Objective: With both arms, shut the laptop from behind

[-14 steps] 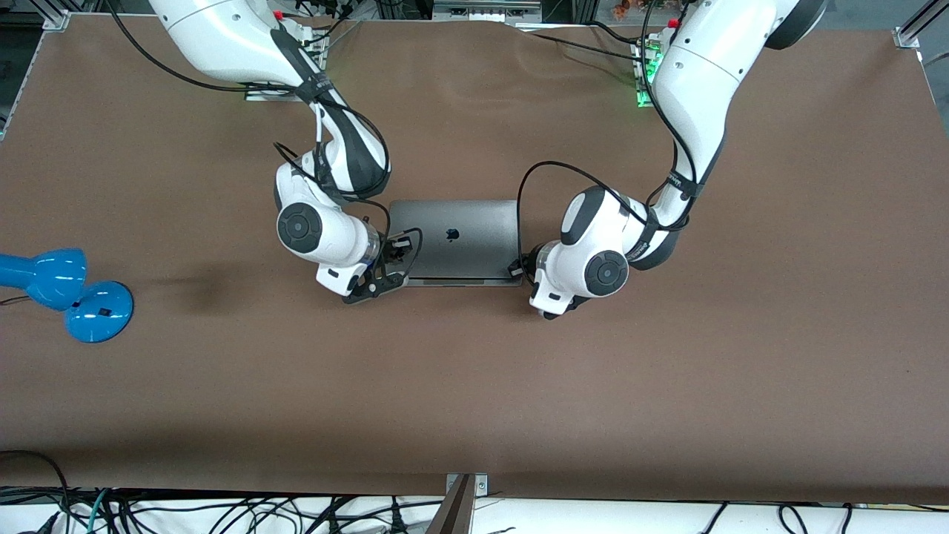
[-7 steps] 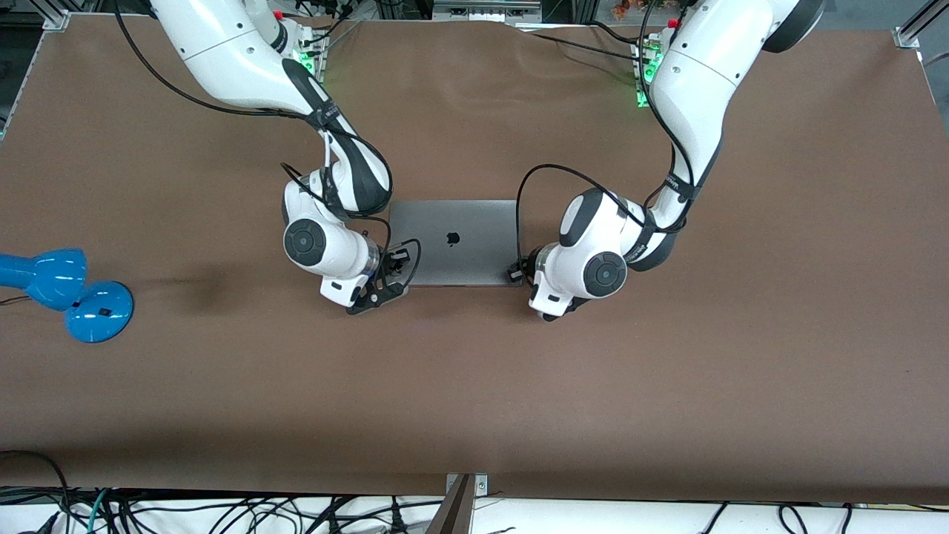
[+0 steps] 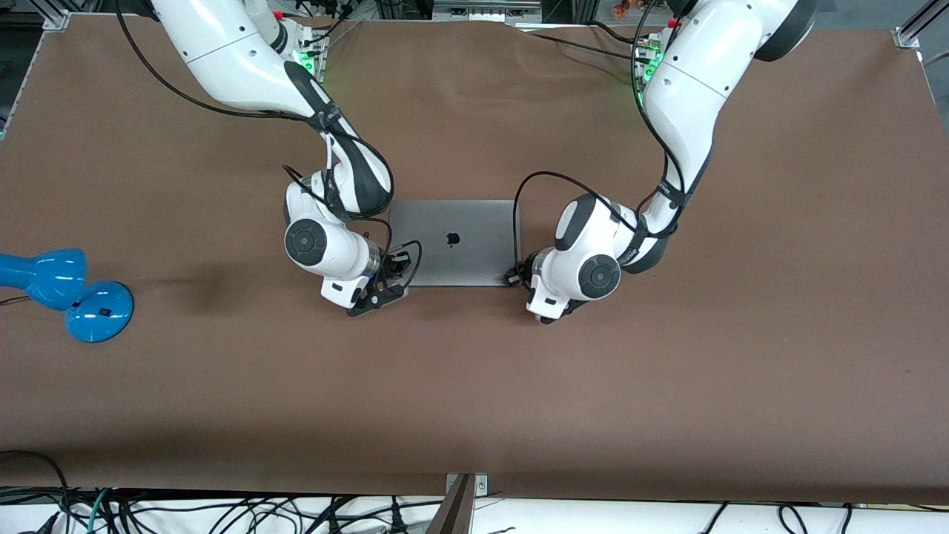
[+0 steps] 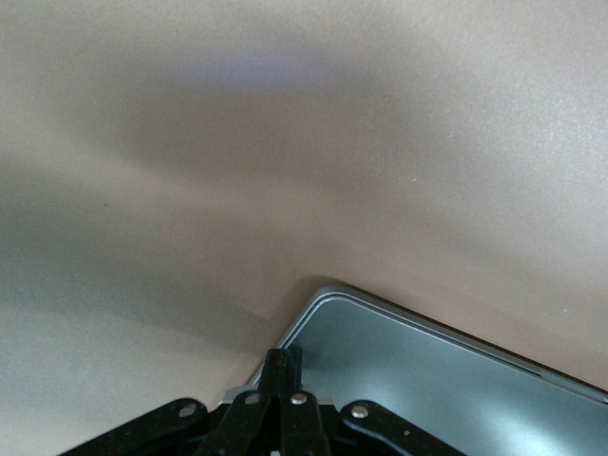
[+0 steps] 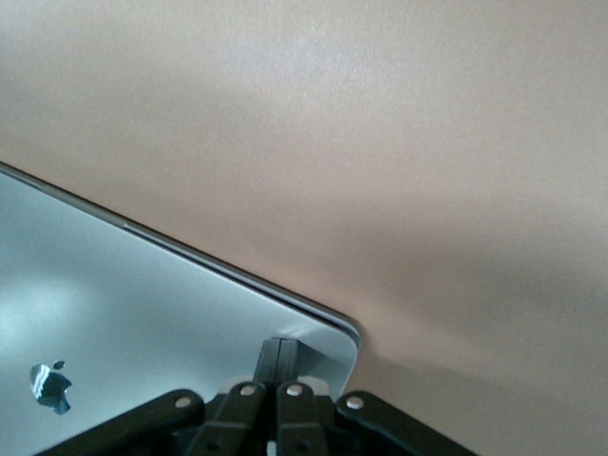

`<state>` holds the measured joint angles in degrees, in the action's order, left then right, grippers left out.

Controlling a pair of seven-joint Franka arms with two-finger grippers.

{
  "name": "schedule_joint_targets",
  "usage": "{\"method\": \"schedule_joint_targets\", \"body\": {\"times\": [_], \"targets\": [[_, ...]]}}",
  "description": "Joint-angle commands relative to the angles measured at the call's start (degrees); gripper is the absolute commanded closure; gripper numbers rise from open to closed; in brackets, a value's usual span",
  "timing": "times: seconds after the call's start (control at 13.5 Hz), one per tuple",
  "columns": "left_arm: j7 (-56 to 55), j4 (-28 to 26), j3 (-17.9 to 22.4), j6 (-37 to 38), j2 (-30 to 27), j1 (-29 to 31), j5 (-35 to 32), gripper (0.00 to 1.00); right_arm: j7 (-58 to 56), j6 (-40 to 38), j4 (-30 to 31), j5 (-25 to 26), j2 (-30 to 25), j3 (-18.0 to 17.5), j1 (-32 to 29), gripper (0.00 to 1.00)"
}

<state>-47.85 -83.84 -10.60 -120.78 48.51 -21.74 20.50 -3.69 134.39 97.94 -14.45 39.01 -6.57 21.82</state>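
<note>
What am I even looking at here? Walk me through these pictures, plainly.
Two large white robot arms stand at a brown table. The wide picture looks down from a high camera facing them; the other two come from cameras on each arm's wrist. Between the arms lies a slim space-grey metal laptop, its lid down flat with the dark apple logo up. The right gripper and the left gripper each rest shut on a lid corner nearer the camera, pressing, not grasping. Each wrist picture shows that arm's closed black fingers on its corner. A glossy blue desk lamp lies toward the right arm's end.

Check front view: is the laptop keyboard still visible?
No. The laptop lies flat with only its grey lid and logo showing.
</note>
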Motion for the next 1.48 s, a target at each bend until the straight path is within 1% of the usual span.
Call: {"method": "schedule_joint_targets", "body": {"times": [0.0, 0.07, 0.22, 0.3, 0.37, 0.44, 0.52, 0.59, 0.74, 0.89, 0.96, 1.11, 1.19, 1.26, 1.41], "targets": [[-0.1, 2.4, 0.0, -0.4, 2.0, -0.4, -1.5, 1.00, 0.0, -1.8, -3.2, -0.1, -0.5, 0.1, -0.1, 1.00], [0.0, 2.4, 0.0, -0.4, 2.0, -0.4, -1.7, 1.00, 0.1, -2.5, -3.2, -0.1, -1.4, 0.1, -0.1, 0.99], [0.0, 2.4, 0.0, -0.4, 1.8, -0.3, -1.8, 1.00, 0.1, -2.4, -3.2, -0.1, -2.9, 0.5, -0.1, 0.58], [-0.1, 2.4, 0.1, -0.2, 1.4, -0.2, -1.9, 1.00, 0.0, -2.3, -3.2, 0.0, -3.9, 0.8, 0.0, 0.39], [-0.1, 2.5, 0.3, 0.1, 0.7, 0.0, -2.3, 0.97, -0.4, -2.2, -3.2, 0.5, -5.2, 0.8, -0.1, 0.19], [-0.2, 2.4, 0.5, 0.7, -0.1, 0.6, -2.7, 0.47, -0.6, -2.5, -3.2, 0.8, -6.8, 0.8, -0.4, 0.02], [0.0, 1.7, 0.7, 1.9, -1.6, 1.3, -2.8, 0.00, -0.7, -3.3, -3.2, 0.9, -8.3, 0.8, -0.8, 0.00], [0.2, 1.5, 0.8, 3.5, -3.1, 1.7, -4.6, 0.00, -0.5, -5.4, -3.2, 0.9, -9.6, 0.8, -0.8, 0.00], [-0.1, 1.4, 0.7, 7.1, -6.8, 1.7, -14.0, 0.00, 0.1, -11.1, -3.2, 0.9, -13.0, 0.9, -1.8, 0.00], [0.6, 1.4, 0.8, 12.0, -10.8, 2.4, -16.6, 0.00, 0.2, -19.7, -3.2, 1.2, -18.0, 0.9, -4.9, 0.00], [1.1, 1.3, 0.8, 14.3, -12.9, 2.8, -17.5, 0.00, 0.2, -24.3, -3.3, 3.1, -20.8, 0.9, -6.7, 0.00], [4.2, 1.3, 0.8, 19.6, -16.7, 3.0, -20.9, 0.00, 0.1, -31.5, -4.9, 9.2, -25.4, 0.9, -8.9, 0.00], [5.4, 1.2, 0.8, 21.8, -19.0, 3.4, -21.1, 0.00, 0.1, -34.4, -5.8, 12.3, -27.2, 0.9, -9.7, 0.00], [6.4, -0.2, 0.8, 23.0, -22.2, 3.5, -21.3, 0.00, 0.3, -37.6, -7.6, 14.7, -28.3, 0.9, -9.9, 0.00], [10.5, -3.4, 0.6, 24.3, -28.9, 4.9, -21.2, 0.00, 3.5, -44.6, -10.0, 15.7, -31.1, 0.8, -11.2, 0.00]]}}
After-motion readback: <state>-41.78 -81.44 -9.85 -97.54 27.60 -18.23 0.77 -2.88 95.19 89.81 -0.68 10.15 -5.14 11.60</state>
